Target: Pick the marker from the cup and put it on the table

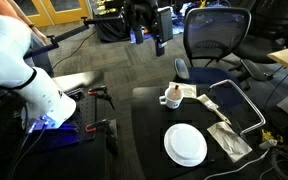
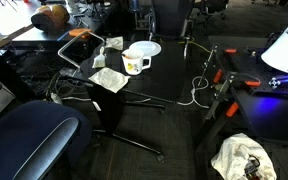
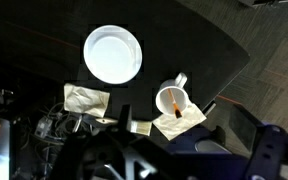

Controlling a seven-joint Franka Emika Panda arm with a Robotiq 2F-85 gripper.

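Note:
The small white cup (image 3: 172, 99) stands beside a crumpled napkin (image 3: 184, 123) at the edge of the black table (image 3: 44, 40). An orange marker (image 3: 174, 107) leans inside it. The cup also shows in both exterior views (image 1: 170, 97) (image 2: 136, 62); the marker can be made out in exterior view 1. My gripper (image 3: 182, 135) looks down from high above the cup. Its dark, blurred fingers stand wide apart with nothing between them. The gripper shows at the top of exterior view 1; in exterior view 2 only the white arm (image 1: 14, 55) does.
A round white plate (image 3: 113, 54) (image 1: 185, 144) lies next to the cup. A second napkin (image 3: 86, 98) lies near the table edge. A blue office chair (image 2: 29, 135) and a black one (image 1: 216, 35) stand by the table. Cables (image 2: 199, 85) hang off one side.

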